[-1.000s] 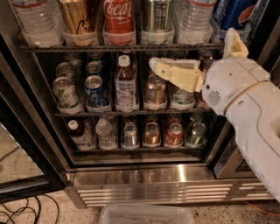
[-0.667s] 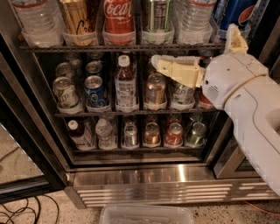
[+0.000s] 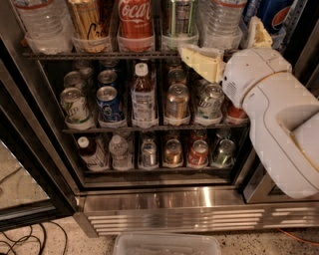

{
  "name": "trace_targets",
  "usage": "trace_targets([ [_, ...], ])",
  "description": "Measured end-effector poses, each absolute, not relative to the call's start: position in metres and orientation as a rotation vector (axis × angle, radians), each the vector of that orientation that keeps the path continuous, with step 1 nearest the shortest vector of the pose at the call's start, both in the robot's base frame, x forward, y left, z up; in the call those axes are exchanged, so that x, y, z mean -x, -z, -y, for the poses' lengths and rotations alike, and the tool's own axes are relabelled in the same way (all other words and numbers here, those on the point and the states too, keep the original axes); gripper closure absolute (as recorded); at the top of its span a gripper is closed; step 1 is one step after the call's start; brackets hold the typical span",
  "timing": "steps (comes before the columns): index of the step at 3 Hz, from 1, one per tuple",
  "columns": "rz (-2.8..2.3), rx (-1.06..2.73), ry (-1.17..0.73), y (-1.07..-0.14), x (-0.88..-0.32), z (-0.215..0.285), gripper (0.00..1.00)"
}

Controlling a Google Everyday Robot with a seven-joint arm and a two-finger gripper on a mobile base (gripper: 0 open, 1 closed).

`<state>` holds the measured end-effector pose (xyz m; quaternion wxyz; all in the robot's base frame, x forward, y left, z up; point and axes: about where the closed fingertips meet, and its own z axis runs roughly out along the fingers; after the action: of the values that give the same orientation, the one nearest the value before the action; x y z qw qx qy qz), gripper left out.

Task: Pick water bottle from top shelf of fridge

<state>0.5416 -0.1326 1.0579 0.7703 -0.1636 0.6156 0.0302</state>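
Two clear ribbed water bottles stand on the top shelf (image 3: pixel 99 54) of the fridge (image 3: pixel 174 201), one at the far left (image 3: pixel 39 22) and one at the right (image 3: pixel 219 20). Their caps and labels are cut off by the frame's top edge. My gripper (image 3: pixel 221 39) is open at the level of the shelf's front edge, in front of the right bottle's base. One cream finger (image 3: pixel 199 61) lies left of and below that bottle and the other finger (image 3: pixel 260 32) stands to its right. Neither finger visibly touches it.
A red Coca-Cola can (image 3: pixel 134 20), a green can (image 3: pixel 178 17) and a tan can (image 3: pixel 89 25) stand between the water bottles, with a blue Pepsi can (image 3: pixel 276 15) at the far right. Racks of short cans lie below. A clear plastic tub (image 3: pixel 167 244) and cables (image 3: pixel 25 244) are on the floor.
My gripper has moved a little further in, toward the right water bottle.
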Motion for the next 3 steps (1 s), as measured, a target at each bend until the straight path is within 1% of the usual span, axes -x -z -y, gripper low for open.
trace_targets([
  [1,-1.331,0.339,-0.033,-1.055,-0.555,0.125,0.22],
  [2,-1.327,0.308,0.009,-1.054,-0.566,0.121,0.24],
  [3,-1.319,0.236,0.062,-1.056,-0.57,0.129,0.23],
])
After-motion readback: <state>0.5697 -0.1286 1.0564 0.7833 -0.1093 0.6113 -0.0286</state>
